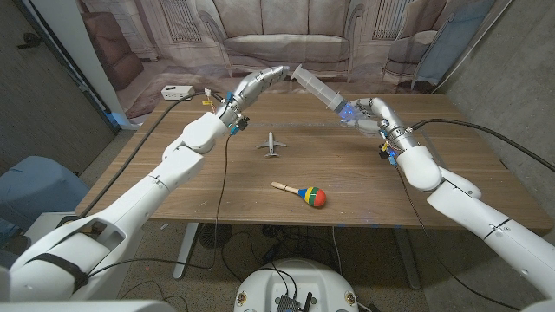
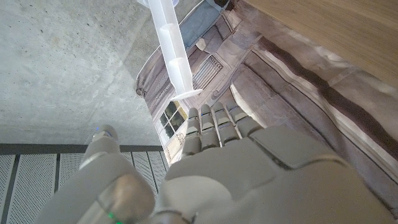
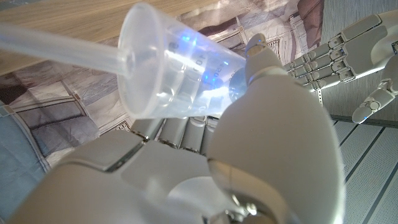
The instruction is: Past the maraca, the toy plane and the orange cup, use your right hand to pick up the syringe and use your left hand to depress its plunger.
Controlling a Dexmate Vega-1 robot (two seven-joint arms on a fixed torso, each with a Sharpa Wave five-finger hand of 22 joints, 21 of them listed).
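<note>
Wooden bench (image 1: 364, 186). Toy plane (image 1: 272, 144) lies near bench middle. Maraca (image 1: 301, 193) lies on nearer side of plane, slightly toward robot's right, well apart. White power strip (image 1: 177, 93) at far left corner.

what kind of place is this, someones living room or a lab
Most likely a lab or test room. The sofa is only printed on a backdrop hung behind the wooden table, the right wall is bare concrete, and a power strip lies on the table.
</note>
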